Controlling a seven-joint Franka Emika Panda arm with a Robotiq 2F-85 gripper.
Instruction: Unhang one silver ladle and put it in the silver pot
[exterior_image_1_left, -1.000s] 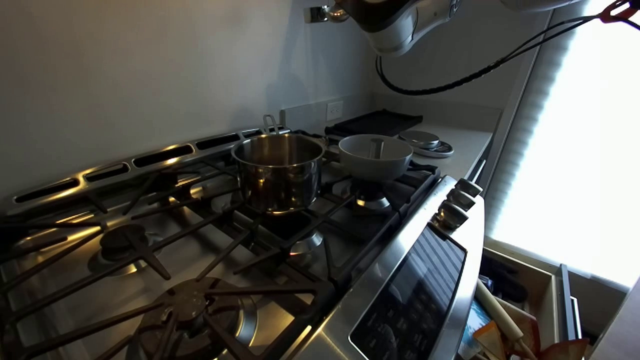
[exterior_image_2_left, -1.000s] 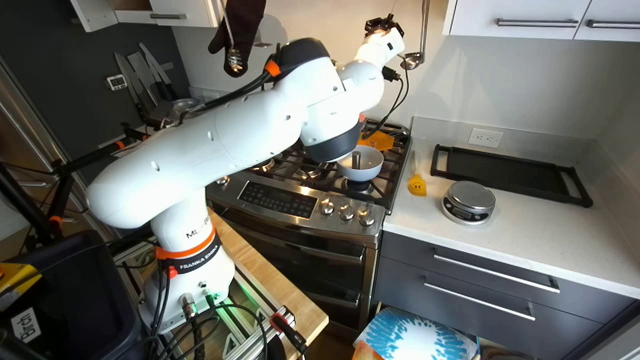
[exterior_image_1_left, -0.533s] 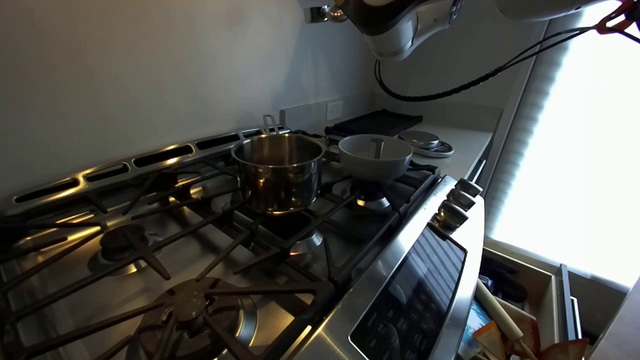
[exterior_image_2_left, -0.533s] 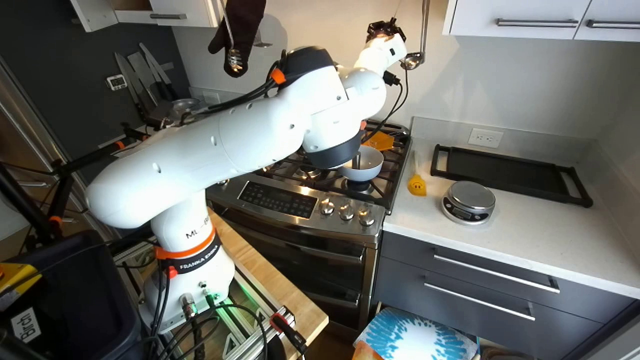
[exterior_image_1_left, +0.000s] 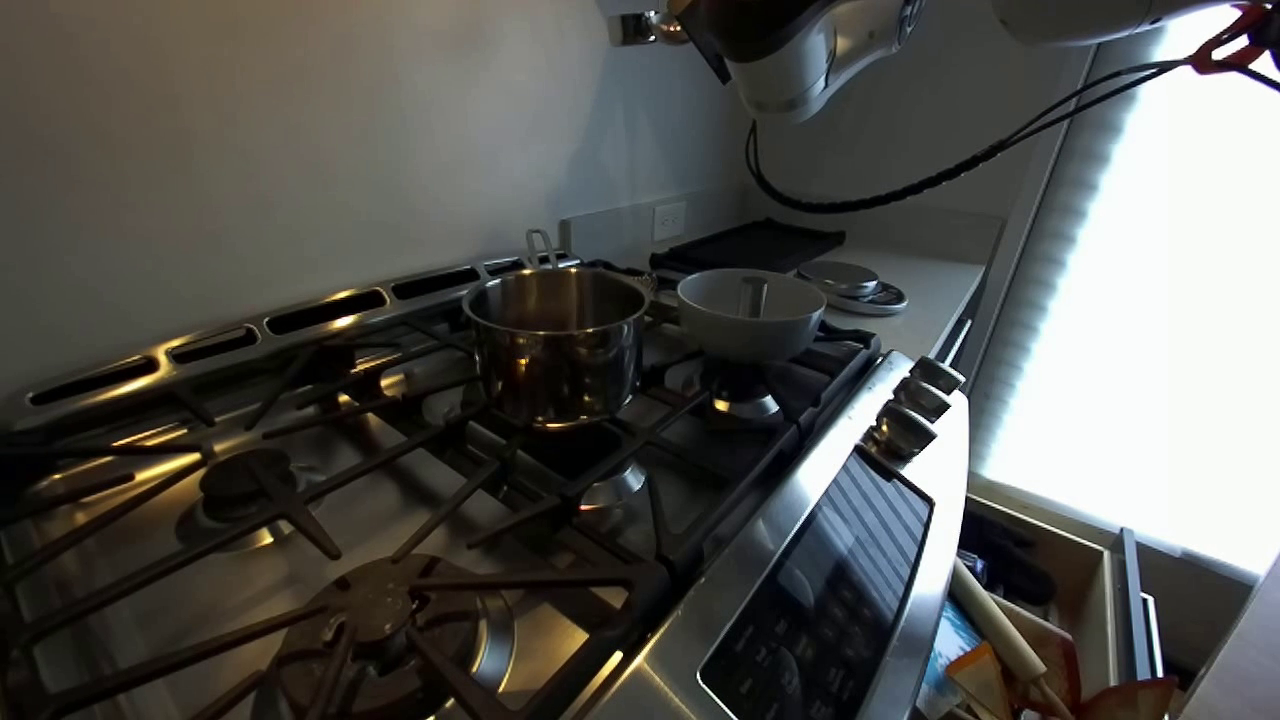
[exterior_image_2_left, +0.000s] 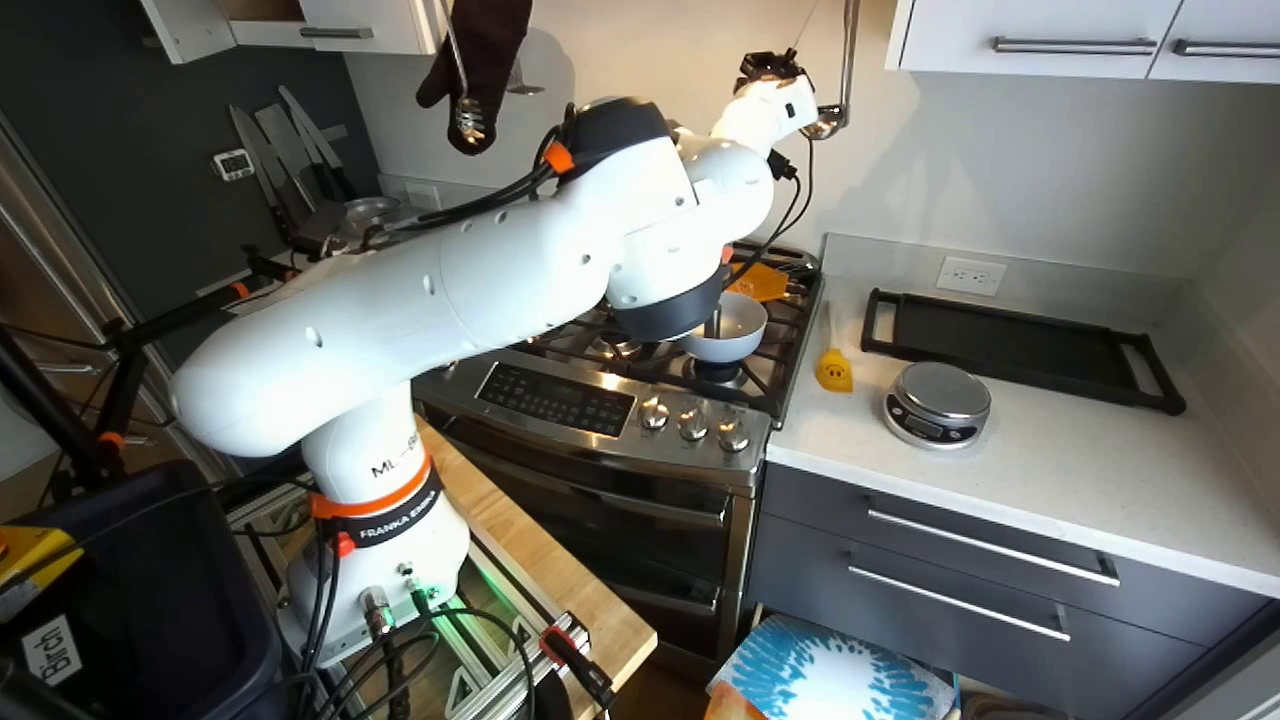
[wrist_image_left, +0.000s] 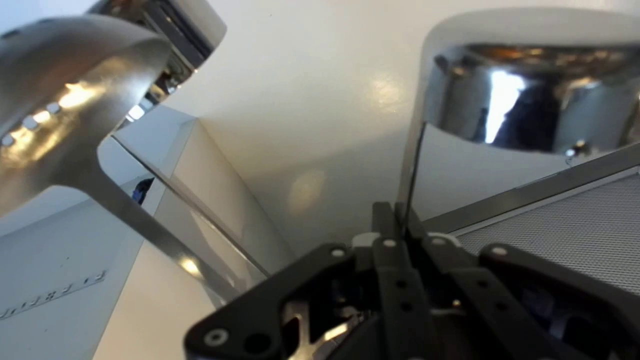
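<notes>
Across the wrist view, from left to right: one neighbouring ladle (wrist_image_left: 65, 110), bright metal, bowl close to the lens, handle slanting down and rightward. One metal utensil (wrist_image_left: 200, 30), partly covered by that bowl. My gripper (wrist_image_left: 401, 217), fingers brought narrow, the tips pinching a thin handle seen edge-on. One silver ladle (wrist_image_left: 530, 100), owner of that handle, mirror-bright, its head filling the upper right; whether it is free of its hanging place I cannot tell. One grey mesh panel (wrist_image_left: 575, 230), lower right.

Down on the stove, in an exterior view, from left to right: one silver pot (exterior_image_1_left: 560, 370), shiny, straight-sided, upright on the black grates (exterior_image_1_left: 530, 578), well apart from my grip. One dark tray (exterior_image_1_left: 750, 243), flat on the counter behind. One pale bowl (exterior_image_1_left: 745, 335), just beside the pot, a short post standing in its middle. One kitchen scale (exterior_image_1_left: 850, 277), round-topped. Three metal knobs (exterior_image_1_left: 905, 432), set along the stove front.

Along wall and counter, in an exterior view, from left to right: one dark oven mitt (exterior_image_2_left: 485, 70), hung up. My white arm (exterior_image_2_left: 480, 270), stretched in front of the stove and up towards the wall. One long-handled utensil (exterior_image_2_left: 825, 120), hanging just beside my gripper. One yellow utensil (exterior_image_2_left: 833, 368), lying on the counter near the scale.
</notes>
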